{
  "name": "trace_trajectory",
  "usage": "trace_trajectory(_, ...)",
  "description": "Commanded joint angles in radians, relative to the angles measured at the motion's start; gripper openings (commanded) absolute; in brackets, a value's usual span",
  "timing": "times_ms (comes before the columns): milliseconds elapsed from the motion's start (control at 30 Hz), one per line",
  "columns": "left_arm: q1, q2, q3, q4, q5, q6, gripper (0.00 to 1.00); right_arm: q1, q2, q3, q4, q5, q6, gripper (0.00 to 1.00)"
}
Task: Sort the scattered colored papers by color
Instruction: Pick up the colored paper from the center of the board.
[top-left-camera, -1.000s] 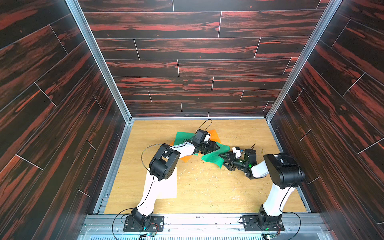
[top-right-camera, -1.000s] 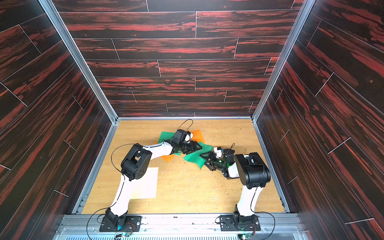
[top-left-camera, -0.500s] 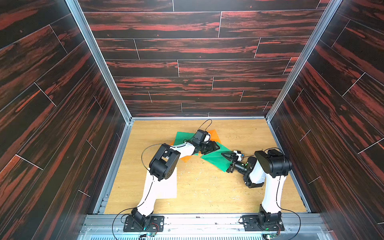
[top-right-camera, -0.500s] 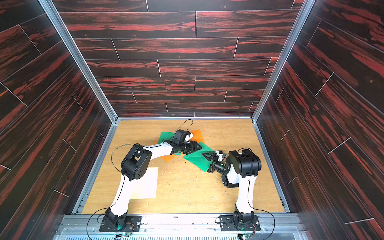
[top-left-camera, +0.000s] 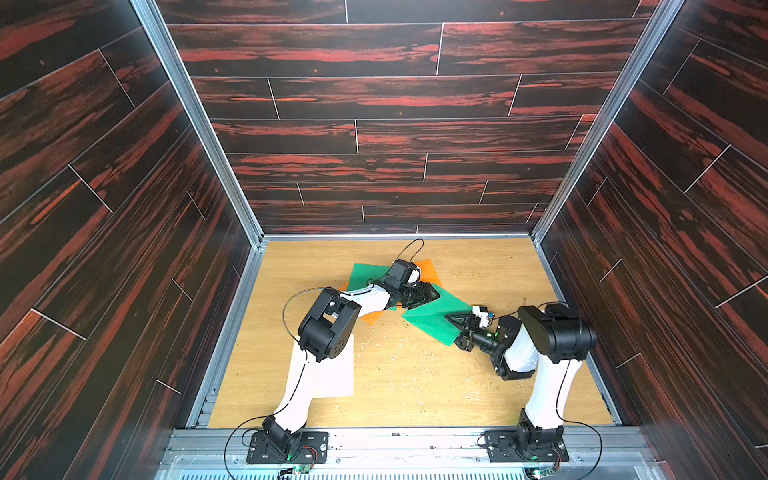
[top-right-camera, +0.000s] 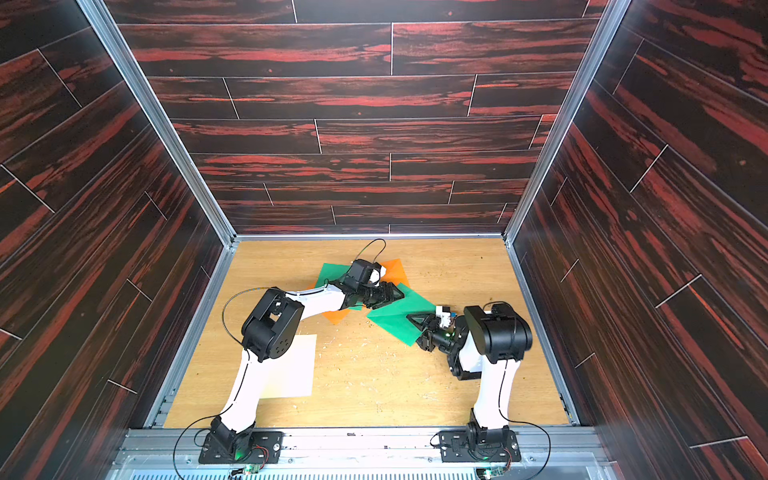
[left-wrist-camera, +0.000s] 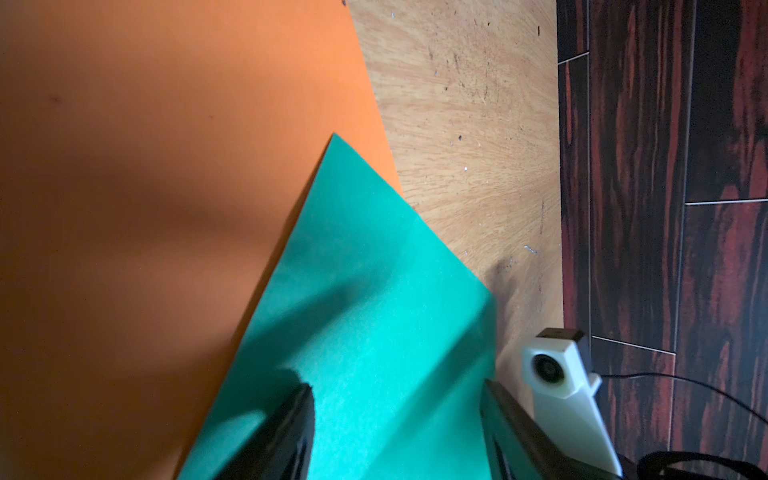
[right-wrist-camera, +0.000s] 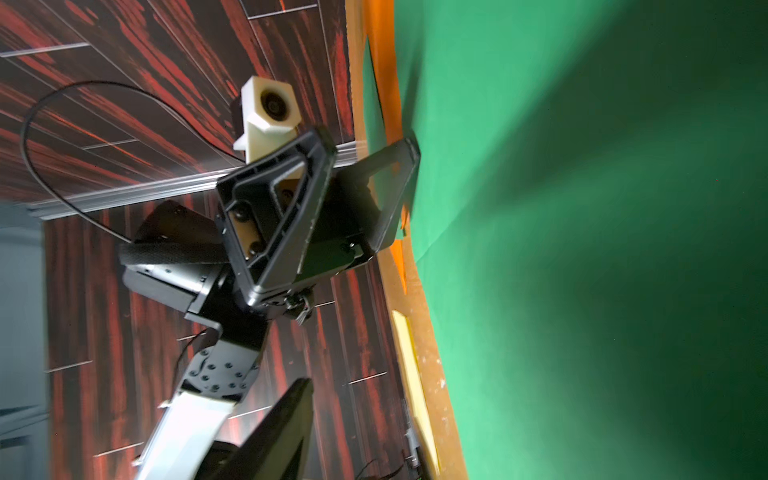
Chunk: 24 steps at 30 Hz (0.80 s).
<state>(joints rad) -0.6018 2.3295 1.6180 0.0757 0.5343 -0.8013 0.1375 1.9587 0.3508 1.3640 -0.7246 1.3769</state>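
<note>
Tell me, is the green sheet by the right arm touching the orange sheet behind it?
Touching. In the left wrist view a corner of the green sheet lies flat on the orange sheet, no gap showing.

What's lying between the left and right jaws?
The nearer green paper; left gripper and right gripper both reach over it, nothing else between, seen in both top views.

right claw (top-left-camera: 452, 321) rolled onto its side, tip edged toward the front over near green paper (top-left-camera: 430, 313); right elbow (top-left-camera: 557, 332) swung left, partway back
</note>
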Motion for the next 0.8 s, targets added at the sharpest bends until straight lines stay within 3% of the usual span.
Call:
trace_trajectory(0,-0.012,0.003,-0.040,-0.103,-0.027,0.013,0.68,-0.006,-0.115,0.074,-0.482,0.082,-0.289,0.64)
trace_trajectory(67,-0.012,0.003,-0.038,-0.102,-0.027,0.011,0.68,-0.006,-0.184,0.145,-0.742,0.159,-0.407,0.62)
trace_trajectory(200,-0.012,0.003,-0.039,-0.094,-0.026,0.008,0.68,-0.006,-0.227,0.232,-0.944,0.219,-0.501,0.56)
trace_trajectory(433,-0.012,-0.001,-0.040,-0.088,-0.024,0.004,0.68,-0.007,-0.154,0.274,-0.975,0.216,-0.512,0.41)
trace_trajectory(767,-0.012,-0.006,-0.040,-0.094,-0.025,0.010,0.68,-0.033,-0.140,0.277,-1.010,0.231,-0.532,0.38)
